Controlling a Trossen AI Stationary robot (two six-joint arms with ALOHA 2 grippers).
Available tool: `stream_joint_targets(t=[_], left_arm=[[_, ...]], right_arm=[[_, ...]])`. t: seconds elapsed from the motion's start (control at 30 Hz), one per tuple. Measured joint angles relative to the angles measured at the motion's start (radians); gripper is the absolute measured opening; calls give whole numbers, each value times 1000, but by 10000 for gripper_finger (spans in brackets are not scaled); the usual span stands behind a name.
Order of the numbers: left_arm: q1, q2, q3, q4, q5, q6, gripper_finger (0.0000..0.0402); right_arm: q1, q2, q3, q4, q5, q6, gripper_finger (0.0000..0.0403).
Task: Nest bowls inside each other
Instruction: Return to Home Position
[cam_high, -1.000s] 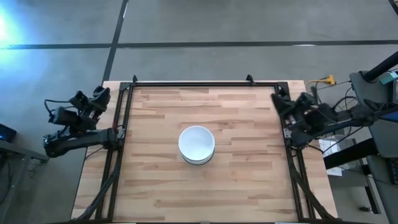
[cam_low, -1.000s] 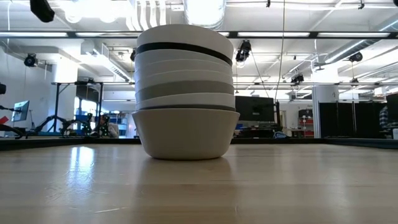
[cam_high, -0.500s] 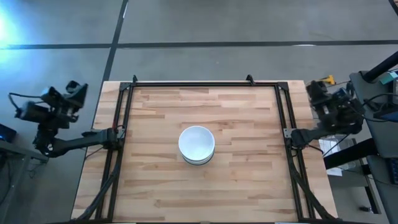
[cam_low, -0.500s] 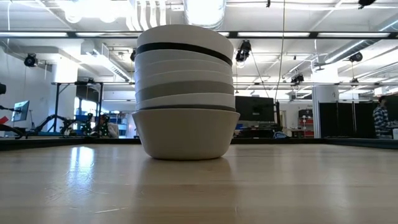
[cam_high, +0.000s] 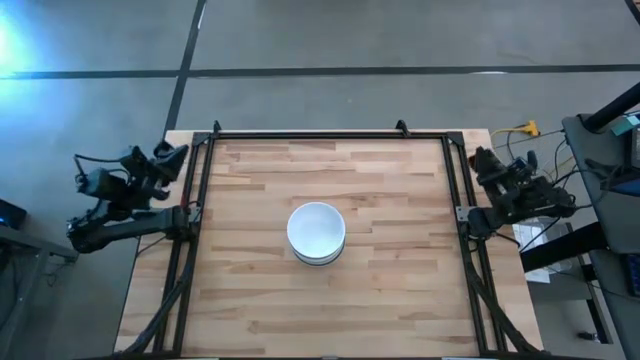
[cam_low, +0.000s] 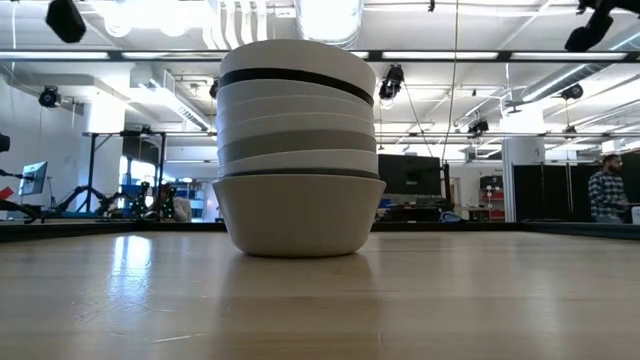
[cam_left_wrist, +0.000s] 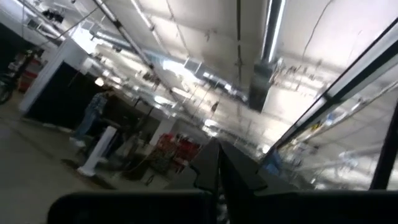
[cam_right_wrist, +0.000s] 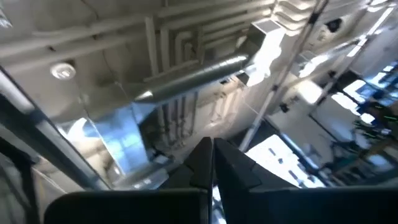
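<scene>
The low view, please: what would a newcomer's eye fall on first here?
The nested stack of round smooth bowls, white with grey bands and one black rim, stands at the middle of the pale wooden table. The left gripper and right gripper sit shut by the table's left and right edges.

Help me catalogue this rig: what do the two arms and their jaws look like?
Both the left arm and right arm are black, slim and jointed, with thin black cables looping by the wrists. The wrist views show dark jaws tapering to a narrow tip. No markings are visible.
</scene>
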Motion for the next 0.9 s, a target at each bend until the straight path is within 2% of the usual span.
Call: stream_joint_targets(t=[0.1, 0.2, 0.3, 0.47, 0.6, 0.7, 0.9], left_arm=[[0, 0, -74, 128, 7, -44, 0], [0, -1, -152, 156, 36, -101, 0], [0, -1, -233, 275, 50, -146, 0], [0, -2, -392, 582, 72, -176, 0], [0, -2, -505, 624, 111, -301, 0], [-2, -2, -503, 508, 154, -339, 0], [-3, -2, -505, 409, 210, -339, 0]], right_arm=[[0, 1, -79, 137, -43, 16, 8], [0, 0, -143, 224, -47, 44, 8], [0, 3, -157, 227, -43, 57, 9], [0, 0, -157, 217, -40, 30, 9], [0, 0, -157, 58, -36, 88, 9], [0, 0, -157, -141, -36, 169, 8], [0, 1, -157, -496, -40, 296, 9]])
